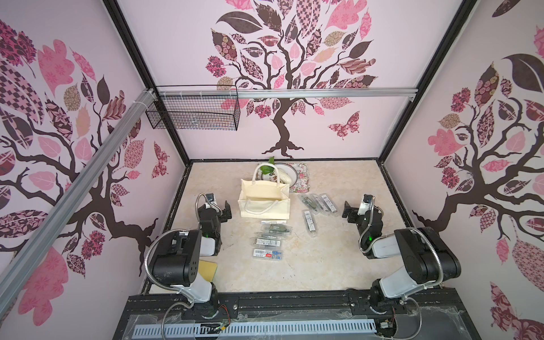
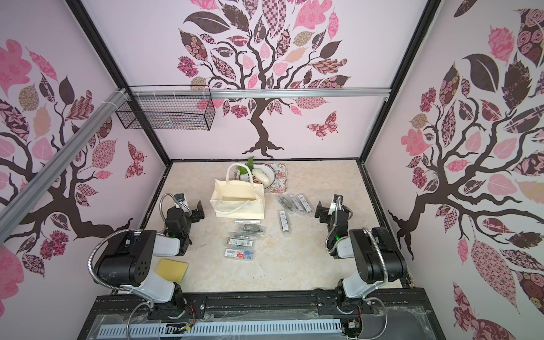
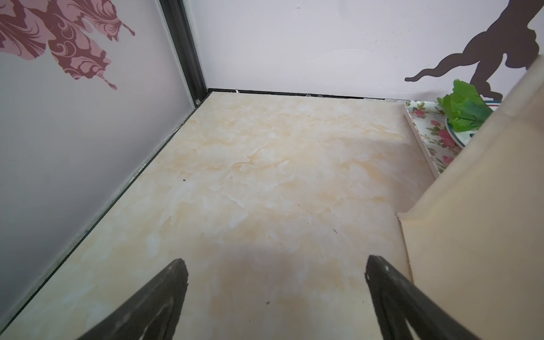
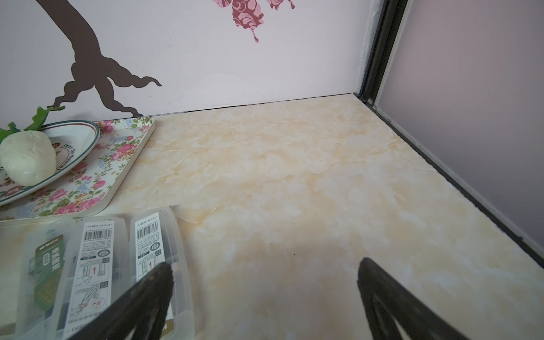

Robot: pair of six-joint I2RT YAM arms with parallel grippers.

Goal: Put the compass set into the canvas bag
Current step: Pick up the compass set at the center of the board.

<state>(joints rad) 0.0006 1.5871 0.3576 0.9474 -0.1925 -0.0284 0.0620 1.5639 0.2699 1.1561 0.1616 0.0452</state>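
Both top views: boxy cream canvas bag (image 1: 273, 213) stands mouth-up for loading; left claw (image 1: 226, 210) and right claw (image 1: 349, 212) gape empty.

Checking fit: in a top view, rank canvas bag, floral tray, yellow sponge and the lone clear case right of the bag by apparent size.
1. canvas bag
2. floral tray, partly hidden
3. yellow sponge, nearer the camera, so unsure
4. lone clear case

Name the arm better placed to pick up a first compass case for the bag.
Right. The right gripper, open, sits beside the clear cases; the left gripper flanks the canvas bag, farther from any case.
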